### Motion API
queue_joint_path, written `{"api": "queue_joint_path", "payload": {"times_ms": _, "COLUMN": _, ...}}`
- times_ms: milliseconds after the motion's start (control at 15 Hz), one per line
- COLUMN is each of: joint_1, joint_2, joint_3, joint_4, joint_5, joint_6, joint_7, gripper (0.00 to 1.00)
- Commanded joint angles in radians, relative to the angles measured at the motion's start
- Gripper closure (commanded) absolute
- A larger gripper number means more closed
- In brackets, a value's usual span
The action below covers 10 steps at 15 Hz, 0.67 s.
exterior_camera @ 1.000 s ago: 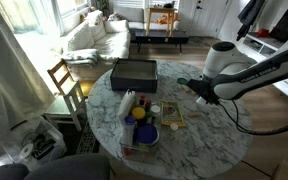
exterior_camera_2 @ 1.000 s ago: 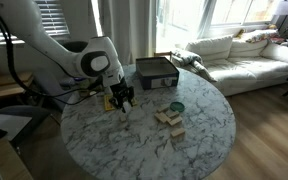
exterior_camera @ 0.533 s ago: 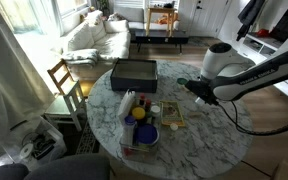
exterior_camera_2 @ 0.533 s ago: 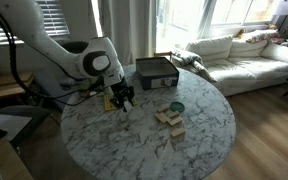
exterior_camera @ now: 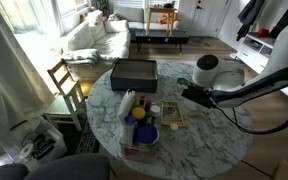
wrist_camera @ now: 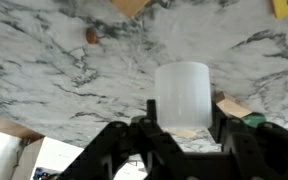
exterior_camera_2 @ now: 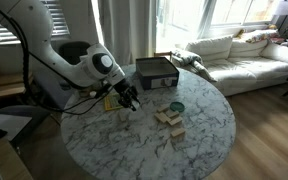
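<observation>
Marble table (wrist_camera: 64, 70) beneath, white cup (wrist_camera: 181, 92) (plain) gripped inside end effector (wrist_camera: 183, 128).

A round marble table (exterior_camera: 212, 138) fills the middle of both exterior views. In an exterior view a white sofa (exterior_camera: 96, 36) sits at the upper left in strong daylight, with a wooden chair (exterior_camera: 64, 80) by the table's left edge. Bright windows (exterior_camera_2: 219, 14) span the upper right above wood floor (exterior_camera_2: 269, 120).
</observation>
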Motion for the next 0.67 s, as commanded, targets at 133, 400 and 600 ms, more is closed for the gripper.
{"api": "queue_joint_path", "payload": {"times_ms": 133, "joint_1": -0.044, "joint_2": 0.054, "joint_3": 0.023, "joint_4": 0.017, "joint_5": -0.236, "joint_6": 0.101, "joint_7": 0.046, "gripper": 0.75}}
{"api": "queue_joint_path", "payload": {"times_ms": 400, "joint_1": -0.007, "joint_2": 0.091, "joint_3": -0.027, "joint_4": 0.017, "joint_5": -0.328, "joint_6": 0.157, "joint_7": 0.071, "gripper": 0.75}}
{"api": "queue_joint_path", "payload": {"times_ms": 600, "joint_1": 0.002, "joint_2": 0.119, "joint_3": -0.036, "joint_4": 0.026, "joint_5": -0.384, "joint_6": 0.172, "joint_7": 0.107, "gripper": 0.75}}
